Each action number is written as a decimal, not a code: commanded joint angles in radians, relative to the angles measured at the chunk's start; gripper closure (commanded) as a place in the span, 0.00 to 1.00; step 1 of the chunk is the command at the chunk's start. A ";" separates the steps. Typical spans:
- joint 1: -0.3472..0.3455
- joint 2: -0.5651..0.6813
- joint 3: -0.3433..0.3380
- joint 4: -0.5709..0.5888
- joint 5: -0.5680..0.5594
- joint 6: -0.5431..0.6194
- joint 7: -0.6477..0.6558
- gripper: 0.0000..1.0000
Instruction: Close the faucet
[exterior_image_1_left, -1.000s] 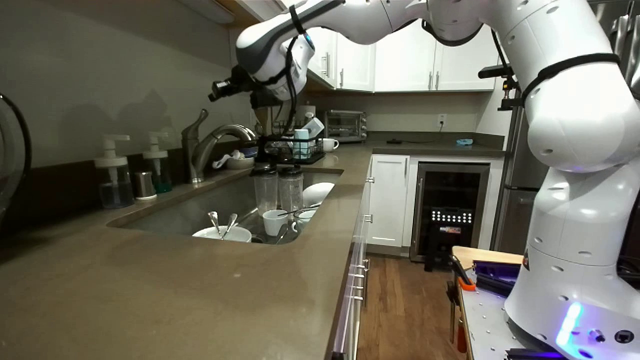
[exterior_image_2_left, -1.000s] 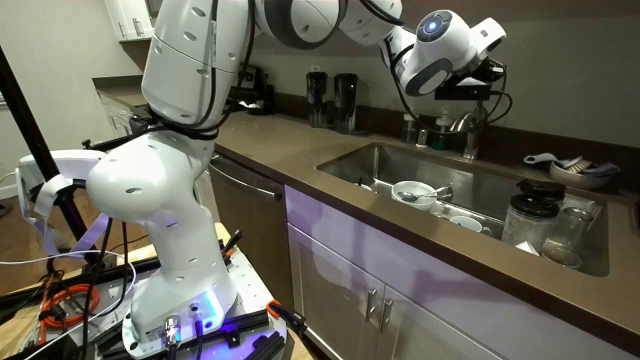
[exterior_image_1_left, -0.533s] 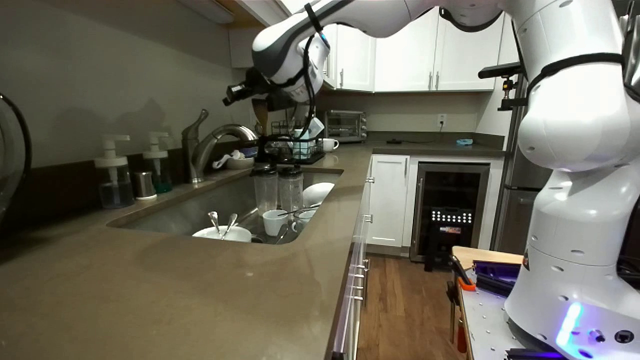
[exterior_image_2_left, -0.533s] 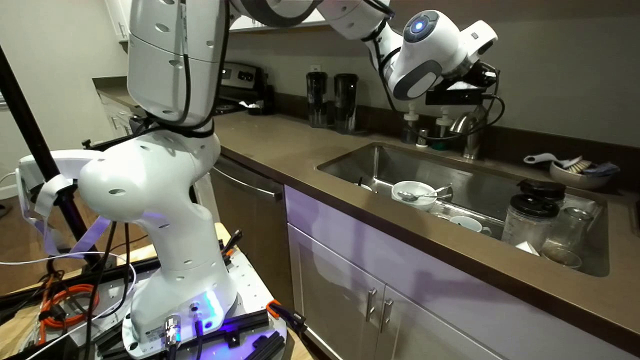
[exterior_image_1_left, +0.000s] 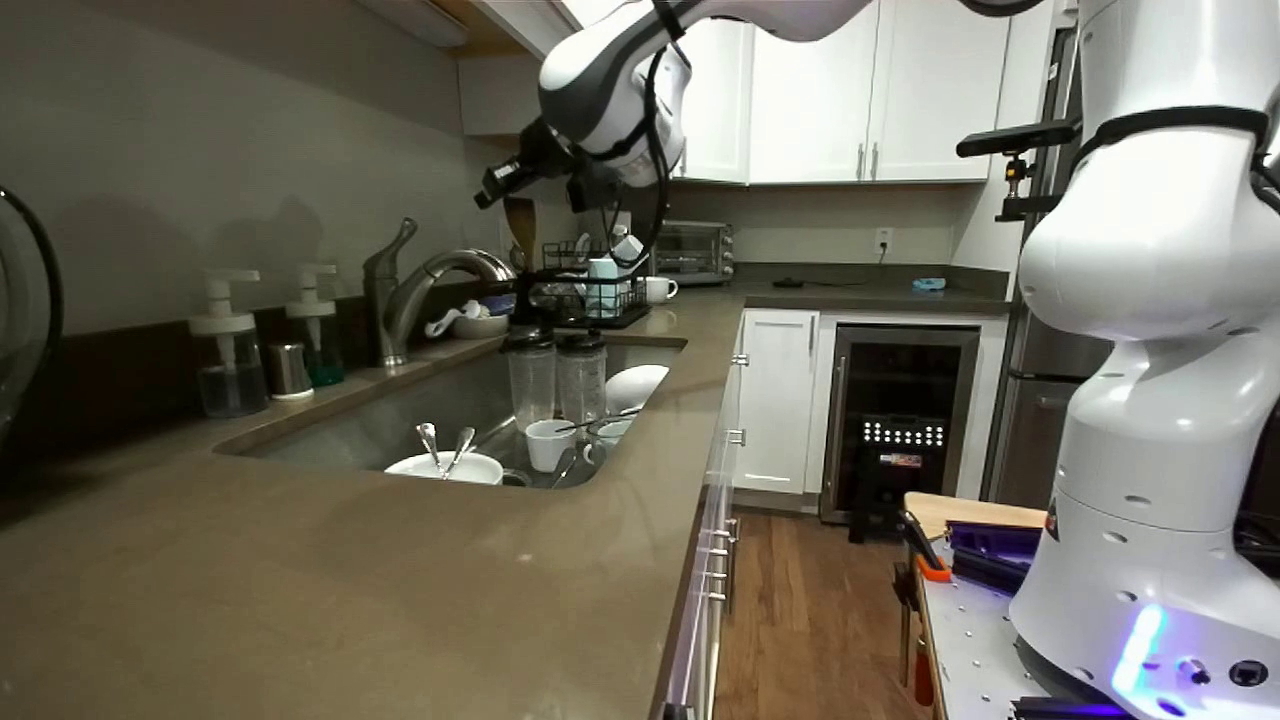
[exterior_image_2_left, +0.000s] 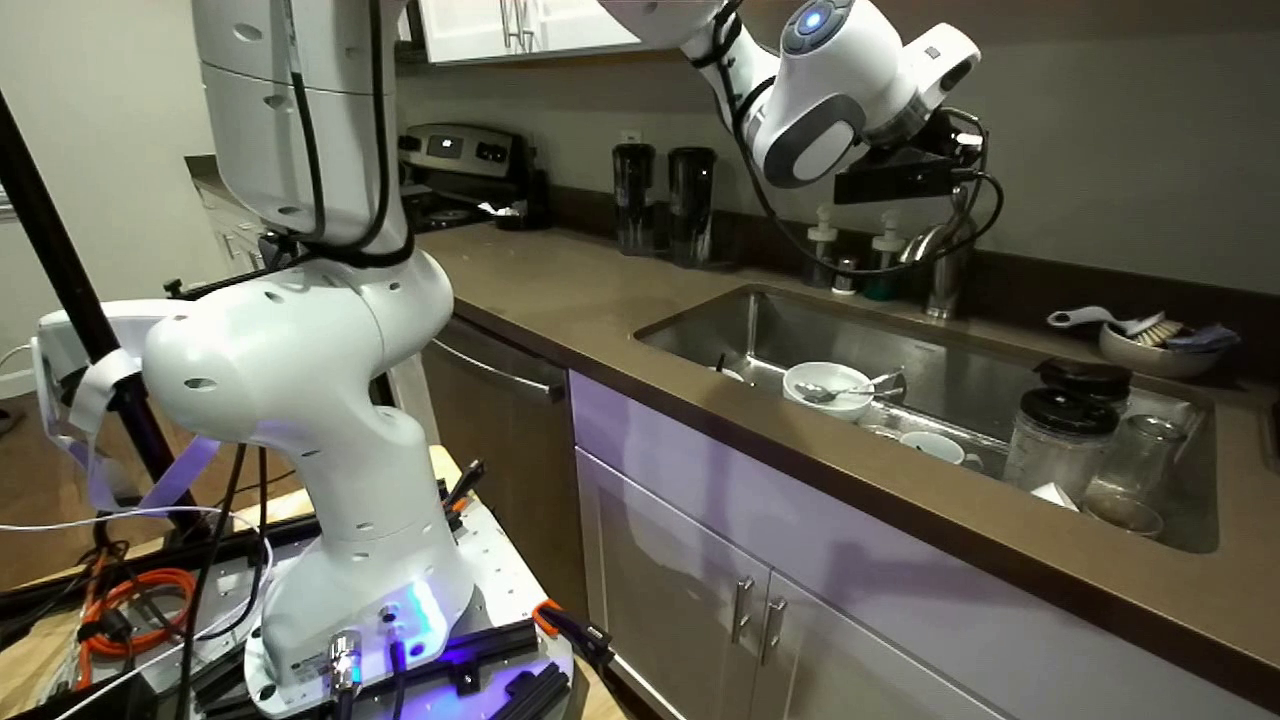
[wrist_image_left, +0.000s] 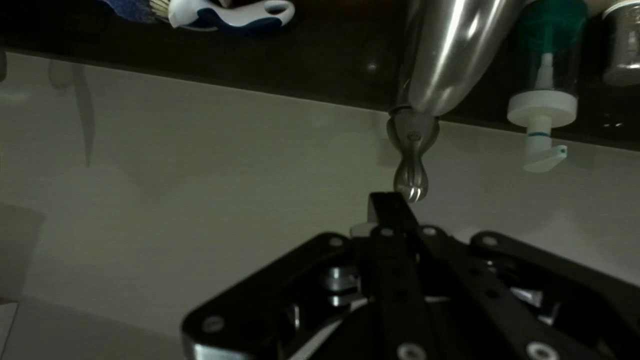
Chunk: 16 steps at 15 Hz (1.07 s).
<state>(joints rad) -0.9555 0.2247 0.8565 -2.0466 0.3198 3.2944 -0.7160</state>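
Observation:
The brushed grey faucet (exterior_image_1_left: 400, 300) stands behind the sink, with a thick arched spout and a slim handle (exterior_image_1_left: 390, 248) pointing up. In an exterior view the faucet (exterior_image_2_left: 945, 270) is partly behind my wrist camera's cable. In the wrist view, which is upside down, the spout (wrist_image_left: 452, 55) is at the top and the handle (wrist_image_left: 412, 155) below it. My gripper (wrist_image_left: 392, 200) is shut and empty; its tips overlap the handle's end in that view. In an exterior view the gripper (exterior_image_1_left: 500, 185) points at the wall, above the spout and apart from the handle.
The sink (exterior_image_2_left: 850, 325) holds a white bowl (exterior_image_2_left: 828, 390), cups and lidded jars (exterior_image_2_left: 1062, 440). Soap dispensers (exterior_image_1_left: 225, 345) stand beside the faucet. A bowl with brushes (exterior_image_2_left: 1160, 350) and a dish rack (exterior_image_1_left: 600, 295) stand on its other side. Black containers (exterior_image_2_left: 690, 205) stand on the counter.
My arm and gripper have drawn back from the wall and faucet, toward the robot's base. The gripper moved steadily away from the handle. The faucet and dishes have not moved.

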 joint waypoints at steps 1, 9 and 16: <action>-0.108 -0.113 0.086 -0.049 0.029 -0.126 0.006 0.99; -0.191 -0.334 0.093 -0.058 0.177 -0.450 -0.038 0.99; 0.027 -0.476 -0.178 -0.123 0.215 -0.610 -0.047 0.98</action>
<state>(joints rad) -1.1124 -0.1912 0.8776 -2.1160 0.5602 2.7273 -0.7693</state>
